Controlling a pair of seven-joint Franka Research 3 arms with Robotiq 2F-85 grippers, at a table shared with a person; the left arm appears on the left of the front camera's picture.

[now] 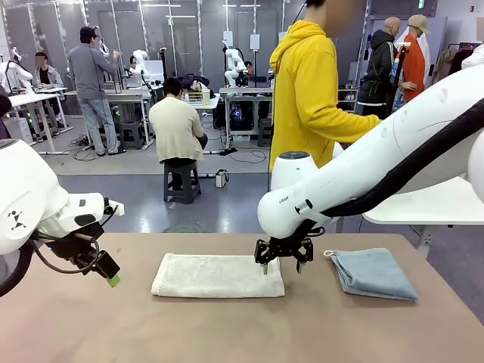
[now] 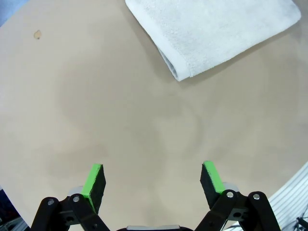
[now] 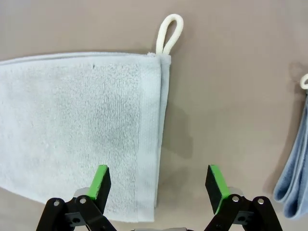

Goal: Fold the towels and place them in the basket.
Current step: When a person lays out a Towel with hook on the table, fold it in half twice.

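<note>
Front view, from the left edge of the table (image 1: pixel 227 333): the left gripper (image 1: pixel 106 272) hangs over the bare surface near that edge, tilted, and holds nothing. In the left wrist view the left gripper (image 2: pixel 154 180) has its jaws spread wide above the plain tabletop (image 2: pixel 120 120), with one corner of the cream-white towel (image 2: pixel 216 33) lying well ahead of them.

At the middle of the table, the cream-white towel (image 1: pixel 218 275) lies flat, folded into a long rectangle.

The right gripper (image 1: pixel 281 266) points down at that towel's right end, low over it. In the right wrist view the right gripper (image 3: pixel 160 185) has its jaws wide apart and nothing between them. One finger (image 3: pixel 100 182) is over the towel (image 3: pixel 77 130) by its short edge, and the other is over bare table just beside it. A white loop (image 3: pixel 169 31) sticks out from the towel's far corner.

Toward the right edge lies the light blue towel (image 1: pixel 372 272), folded, its small white loop (image 1: pixel 329 255) pointing at the right gripper.

Behind the far edge stands a person (image 1: pixel 306 83) in a yellow hoodie.
</note>
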